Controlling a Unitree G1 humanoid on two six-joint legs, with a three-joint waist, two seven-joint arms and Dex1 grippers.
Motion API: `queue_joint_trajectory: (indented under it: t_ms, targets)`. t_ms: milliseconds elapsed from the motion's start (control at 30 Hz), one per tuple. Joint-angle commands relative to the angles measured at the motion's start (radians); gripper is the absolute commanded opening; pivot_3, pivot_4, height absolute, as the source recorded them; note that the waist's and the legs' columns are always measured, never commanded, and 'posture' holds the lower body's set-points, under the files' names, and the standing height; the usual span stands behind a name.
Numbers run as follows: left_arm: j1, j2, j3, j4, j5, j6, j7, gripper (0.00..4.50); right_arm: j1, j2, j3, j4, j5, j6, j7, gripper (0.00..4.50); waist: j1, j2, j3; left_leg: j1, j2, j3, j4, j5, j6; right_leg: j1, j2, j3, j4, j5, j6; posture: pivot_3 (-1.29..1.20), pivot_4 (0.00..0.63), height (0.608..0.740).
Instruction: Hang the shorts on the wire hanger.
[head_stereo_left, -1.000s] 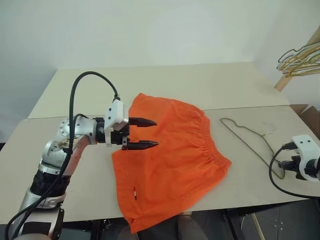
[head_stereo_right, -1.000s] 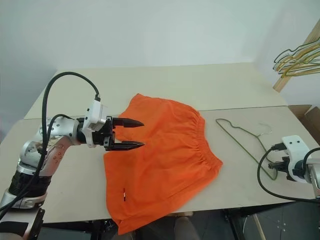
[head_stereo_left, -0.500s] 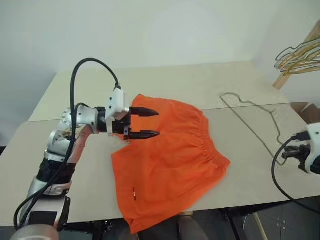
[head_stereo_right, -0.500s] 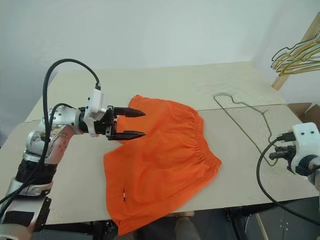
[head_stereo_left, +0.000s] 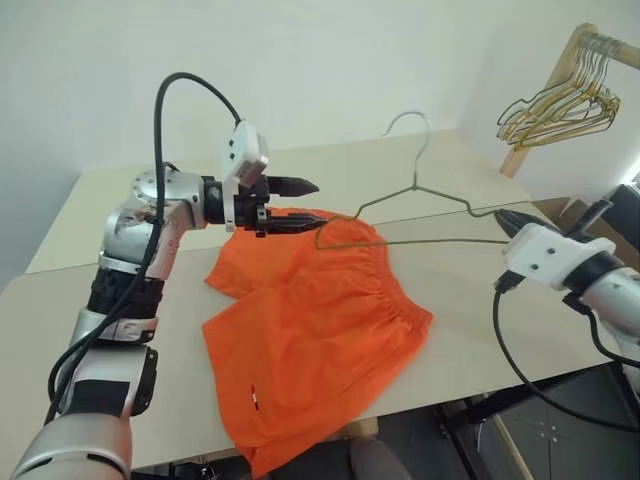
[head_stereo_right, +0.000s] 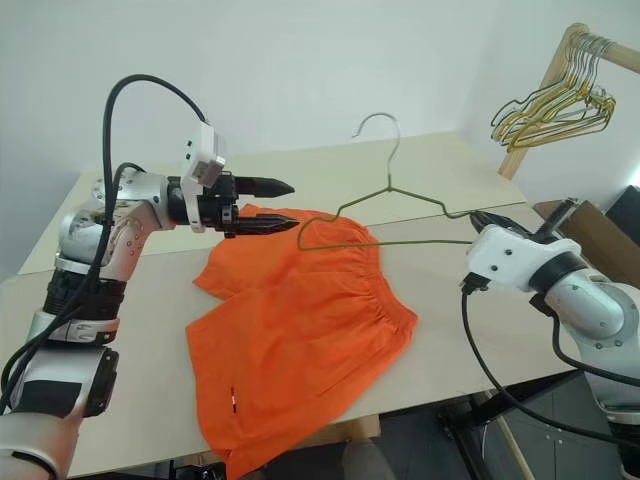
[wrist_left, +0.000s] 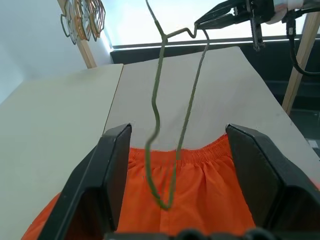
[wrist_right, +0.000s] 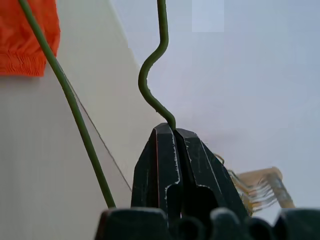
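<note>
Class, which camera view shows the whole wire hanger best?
The left eye view: the wire hanger shows whole, hook up, held at one corner by the right pincer. The right eye view matches. The wrist views show parts of its wire.

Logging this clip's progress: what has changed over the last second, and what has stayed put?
The right gripper, shut on the wire hanger, has lifted it off the table and swung it upright, its far corner now between the fingers of the open left gripper, which rose slightly. The shorts stay flat on the table.
</note>
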Motion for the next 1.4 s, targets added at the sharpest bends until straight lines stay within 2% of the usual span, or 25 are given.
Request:
queue_joint_trajectory:
  t_ms: [33,267,667,767,1033,1267,1400]
  targets:
    - [-0.004,0.038,-0.004,-0.039,0.018,0.009,-0.021,3.24,-0.095,0.007,0.029,0.035,-0.021,-0.11,0.003,0.01,0.004,0.0,0.0,0.002,0.0,0.0,0.0,0.0,0.0,0.002,0.0,0.0,0.0,0.0,0.0,-0.18,0.0,0.74]
    - [-0.002,0.085,-0.071,-0.049,0.101,0.078,0.0,3.24,-0.219,0.045,0.076,0.104,-0.042,-0.197,0.019,0.01,0.029,0.0,-0.001,0.002,0.0,-0.002,0.0,0.0,0.0,0.003,0.0,-0.001,0.0,0.0,0.0,-0.16,0.0,0.74]
    - [0.022,0.089,-0.119,-0.032,0.126,0.11,-0.063,3.24,-0.261,0.074,0.075,0.097,-0.049,-0.202,0.023,0.01,0.052,0.0,-0.001,0.002,0.0,-0.002,0.0,0.0,0.0,0.002,0.0,-0.001,0.0,0.0,0.0,-0.17,0.0,0.74]
    - [0.011,0.079,-0.119,-0.014,0.138,0.102,-0.056,2.69,-0.255,0.075,0.071,0.088,-0.047,-0.199,0.023,0.0,0.051,0.0,-0.001,0.002,0.0,-0.002,0.0,0.0,0.0,0.002,0.0,-0.001,0.0,0.0,0.0,-0.17,0.0,0.74]
    - [0.003,0.075,-0.116,0.001,0.147,0.084,-0.08,0.02,-0.247,0.074,0.059,0.074,-0.047,-0.192,0.022,0.0,0.042,0.0,-0.002,0.002,0.0,-0.002,0.0,0.0,0.0,0.002,0.0,-0.001,0.0,0.0,0.0,-0.18,0.0,0.74]
    - [-0.006,0.053,-0.115,0.018,0.181,0.085,-0.031,0.02,-0.234,0.065,0.068,0.056,-0.003,-0.145,0.086,0.0,0.041,0.0,-0.002,0.002,0.0,-0.002,0.001,0.0,0.0,0.002,0.0,-0.001,0.001,0.0,0.0,-0.17,0.0,0.74]
    - [-0.003,0.062,-0.137,0.056,0.255,0.065,0.02,0.0,-0.196,0.023,0.086,0.028,0.055,-0.123,0.208,0.96,0.041,0.0,-0.002,0.002,0.0,-0.002,0.001,0.0,0.0,0.002,0.0,-0.001,0.001,0.0,0.0,-0.17,0.0,0.74]
